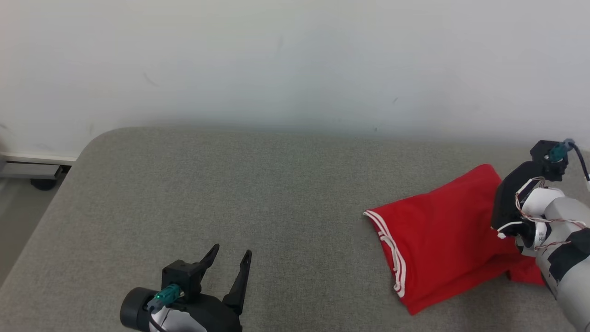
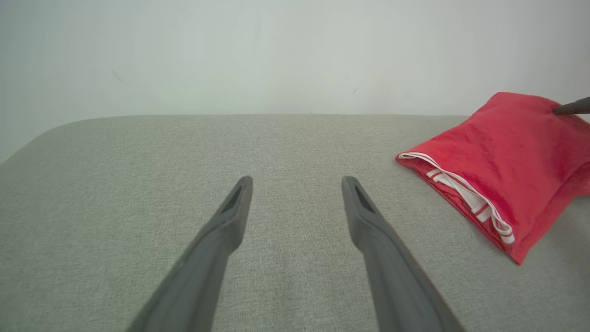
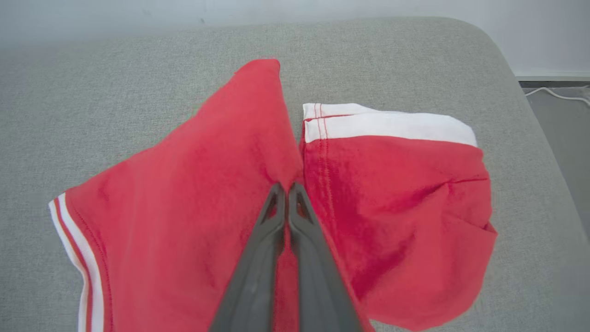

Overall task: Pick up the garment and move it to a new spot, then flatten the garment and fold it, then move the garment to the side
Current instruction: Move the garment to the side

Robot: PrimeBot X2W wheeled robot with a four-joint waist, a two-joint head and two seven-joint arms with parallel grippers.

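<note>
Right gripper (image 3: 286, 188) pinched together on a raised fold of the garment (image 1: 438, 230), near the cushion's (image 1: 230, 184) right edge. Left gripper (image 1: 232, 250) spread, empty, well apart leftward.

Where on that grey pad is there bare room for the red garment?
Widest bare patch: middle of the pad, between the wall, the left gripper and the garment. Its left end is bare too. Crowded: the right end, where the right gripper pinches the garment.
</note>
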